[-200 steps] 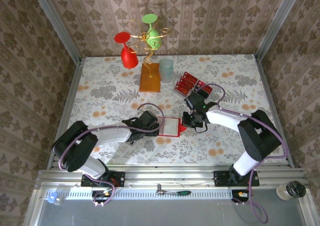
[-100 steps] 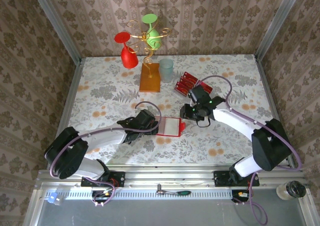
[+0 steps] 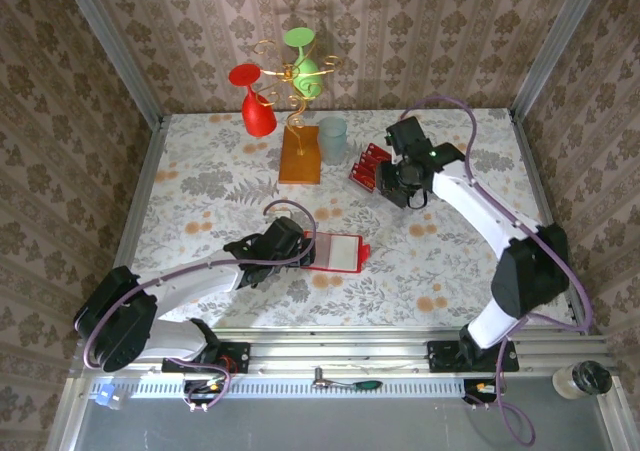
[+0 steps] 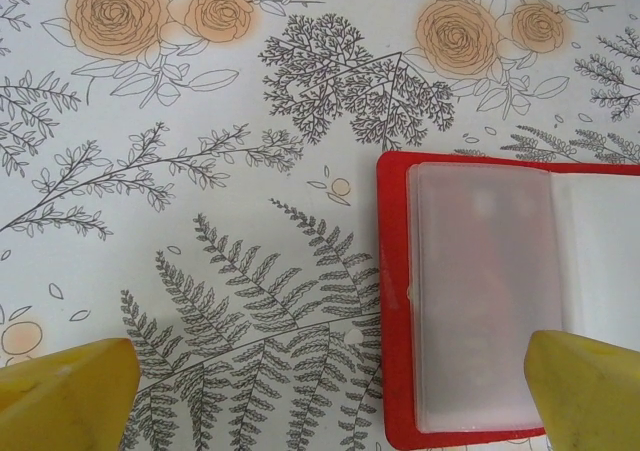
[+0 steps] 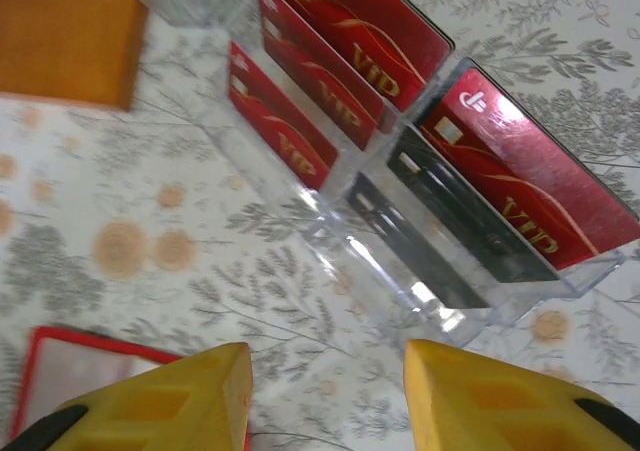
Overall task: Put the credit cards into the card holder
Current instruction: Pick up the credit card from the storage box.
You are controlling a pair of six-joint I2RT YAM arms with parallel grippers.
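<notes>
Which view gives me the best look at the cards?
Right wrist: cards stand close up in the clear tray, print readable. Top view has them small, partly behind the right arm; left wrist faces the wallet.

Clear plastic tray (image 5: 385,271) just ahead of right fingers (image 5: 170,401). Orange-brown stand base (image 3: 300,156) left of them, frosted cup (image 3: 332,139) between. Red goblet (image 3: 258,111) and green goblet (image 3: 306,71) on gold wire beyond. Floral tabletop (image 4: 200,171) between left fingers (image 4: 65,396).
</notes>
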